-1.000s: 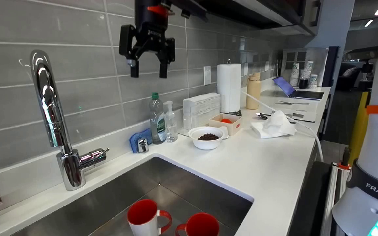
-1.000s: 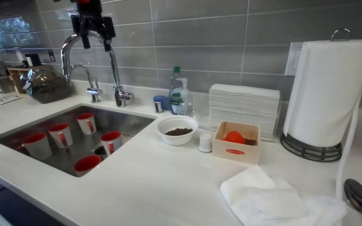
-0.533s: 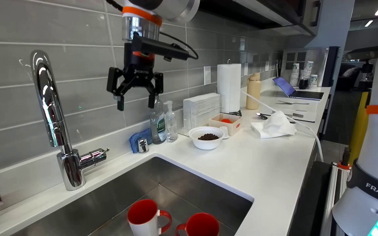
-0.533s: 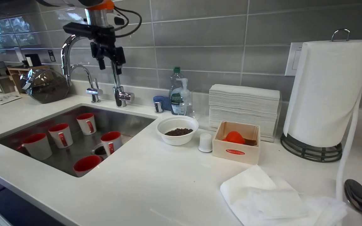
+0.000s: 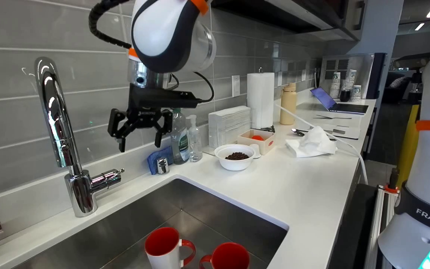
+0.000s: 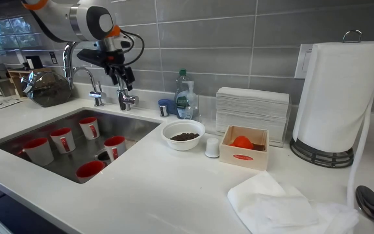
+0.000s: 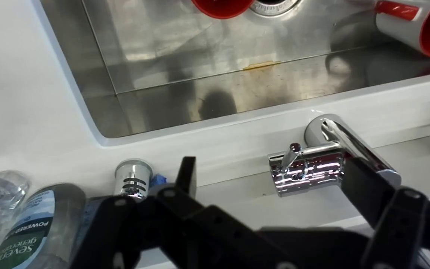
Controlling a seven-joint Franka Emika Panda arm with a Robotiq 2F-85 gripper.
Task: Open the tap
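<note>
The tap (image 5: 81, 192) is a tall chrome gooseneck faucet behind the sink. It also shows in an exterior view (image 6: 124, 100), partly covered by my arm. Its short side lever handle (image 5: 106, 180) points toward the counter with the soap bottles. In the wrist view the tap (image 7: 323, 162) and the small pin of its handle (image 7: 291, 157) lie between the fingers in the picture. My gripper (image 5: 139, 146) is open and empty. It hangs above and slightly beyond the handle's end, apart from it. The gripper also shows in the wrist view (image 7: 271, 175).
Red-and-white mugs (image 5: 162, 246) stand in the steel sink (image 6: 76, 146). A dish soap bottle (image 5: 179, 140), a clear pump bottle (image 5: 194, 140), a blue sponge (image 5: 155, 157) and a small chrome fixture (image 5: 162, 165) stand near the handle. A shorter chrome faucet (image 6: 96, 94) is beyond the tap.
My gripper has come down a long way and a little toward the tap, tilting as it goes. Its fingers stay open. The tap and the other things have not moved.
</note>
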